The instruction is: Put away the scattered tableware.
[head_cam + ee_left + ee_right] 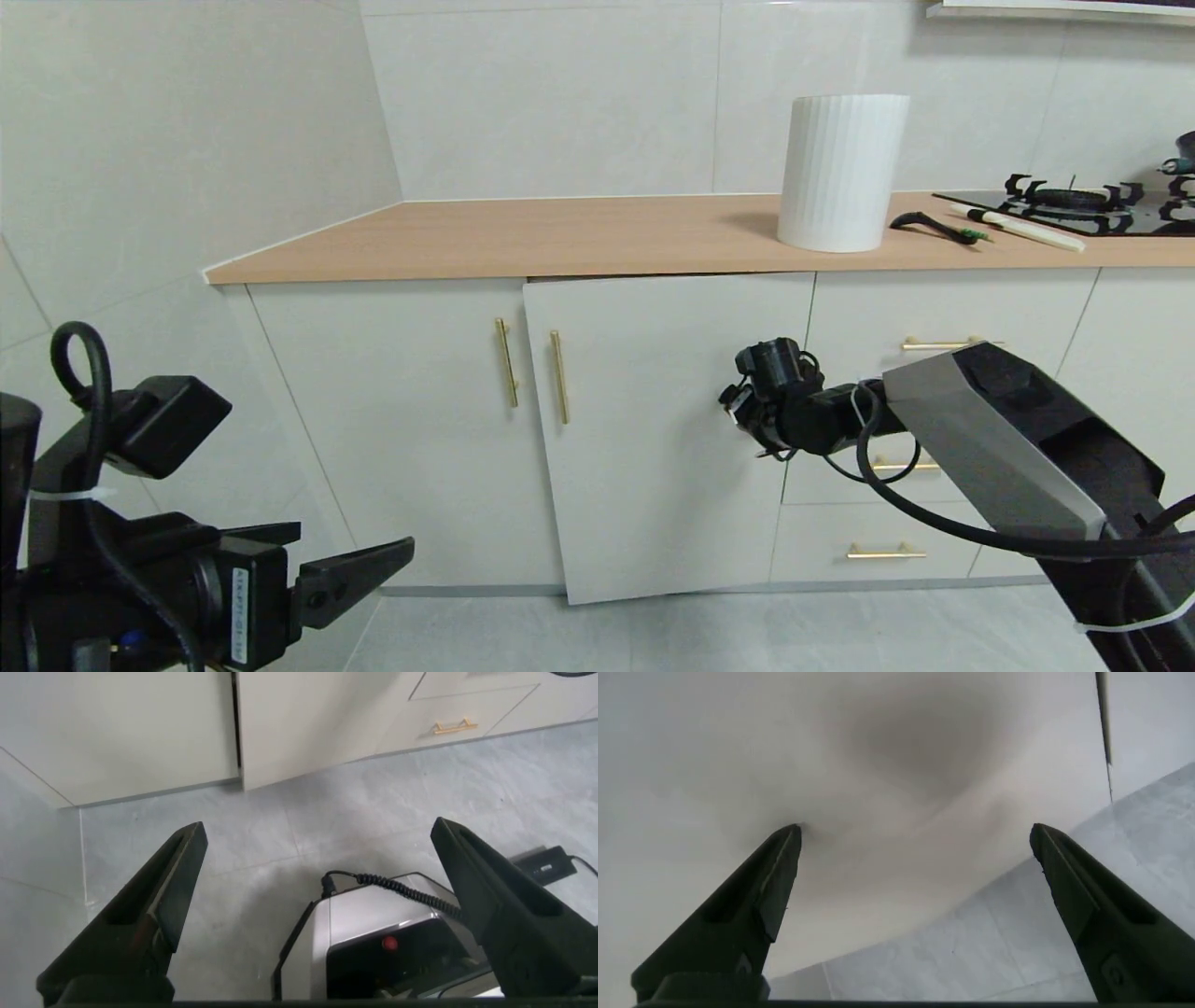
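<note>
Your left arm [140, 579] sits low at your left side, its left gripper [359, 565] pointing forward and inward, fingers [159, 905] spread wide and empty. Your right arm [990, 439] stretches forward and across at mid height, its right gripper [747, 401] likewise spread wide and empty.

White canister [843, 173] on counter [560, 238], cabinet door [667, 429] ajar

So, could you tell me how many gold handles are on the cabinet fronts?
5. Two vertical door handles; three horizontal drawer handles, top, middle partly behind the right arm, bottom. The arm may hide more.
</note>
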